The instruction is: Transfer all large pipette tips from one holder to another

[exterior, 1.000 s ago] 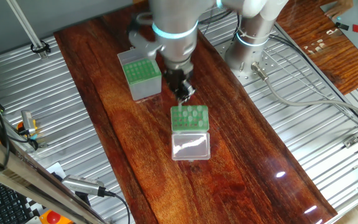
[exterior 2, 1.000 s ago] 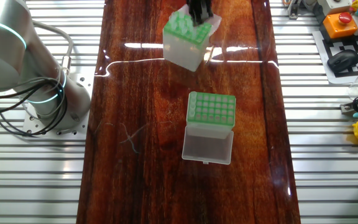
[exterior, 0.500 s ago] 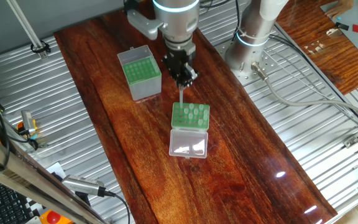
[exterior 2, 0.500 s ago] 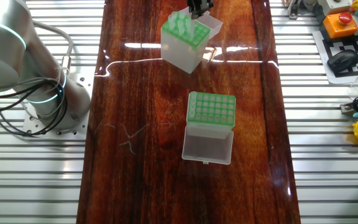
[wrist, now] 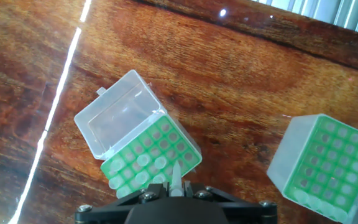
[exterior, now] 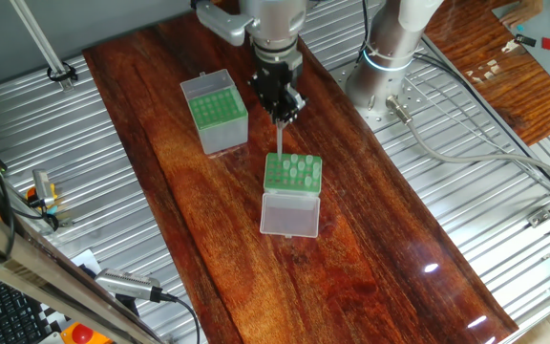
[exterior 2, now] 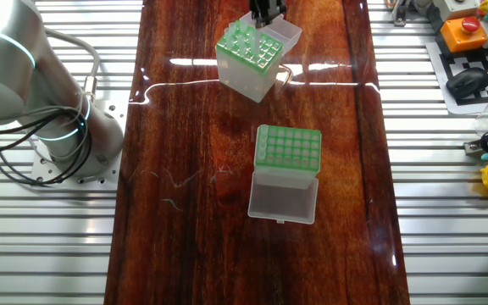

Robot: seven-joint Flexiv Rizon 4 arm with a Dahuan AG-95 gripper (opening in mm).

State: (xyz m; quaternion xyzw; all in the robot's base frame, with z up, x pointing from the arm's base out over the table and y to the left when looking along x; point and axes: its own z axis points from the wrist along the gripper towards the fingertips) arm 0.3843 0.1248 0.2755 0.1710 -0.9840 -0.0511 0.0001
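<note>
One fixed view: gripper (exterior: 280, 113), jaws clenched on a pipette tip (exterior: 279, 143), rising above the clear-lidded holder (exterior: 292, 176).
Other fixed view: grey box (exterior 2: 288, 151) well apart on the surface (exterior 2: 185, 127).
Hand view: tip's lower end still in the rack. Next: lift clear, carry across, align over an empty hole.

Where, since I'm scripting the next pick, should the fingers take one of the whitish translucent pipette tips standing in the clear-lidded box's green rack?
By the wide open collar, coming straight down from above. The whitish translucent pipette tips stand upright in the green perforated rack, points buried, so only their tops show. The gripper holds the partly lifted tip that way.
</note>
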